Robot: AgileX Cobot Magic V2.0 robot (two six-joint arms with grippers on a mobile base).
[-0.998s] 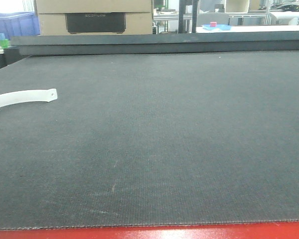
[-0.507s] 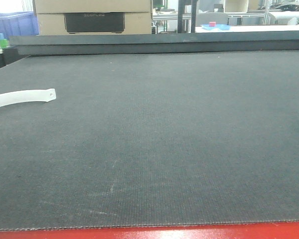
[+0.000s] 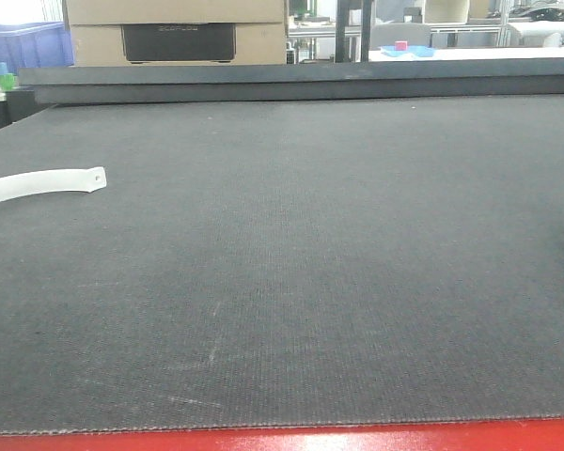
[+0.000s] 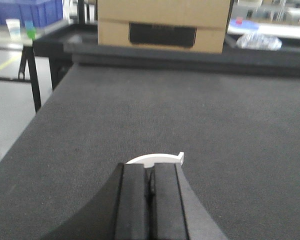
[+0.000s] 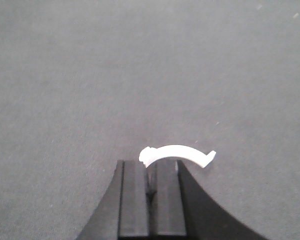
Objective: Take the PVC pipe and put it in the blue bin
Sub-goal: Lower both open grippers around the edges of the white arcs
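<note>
No PVC pipe shows in any picture, so the job now looks like finding it first. Look around slowly, and spread a claw wide before going down on the pipe. The left claw [image 4: 150, 169] and the right claw [image 5: 150, 167] are both pressed tight together and hold nothing. The front view shows the brown box [image 3: 177, 33] with a blue bin [image 3: 23, 42] just left of it. The right wrist view shows neither, only desk [image 5: 65, 75] and a white curved strip [image 5: 177, 151].
</note>
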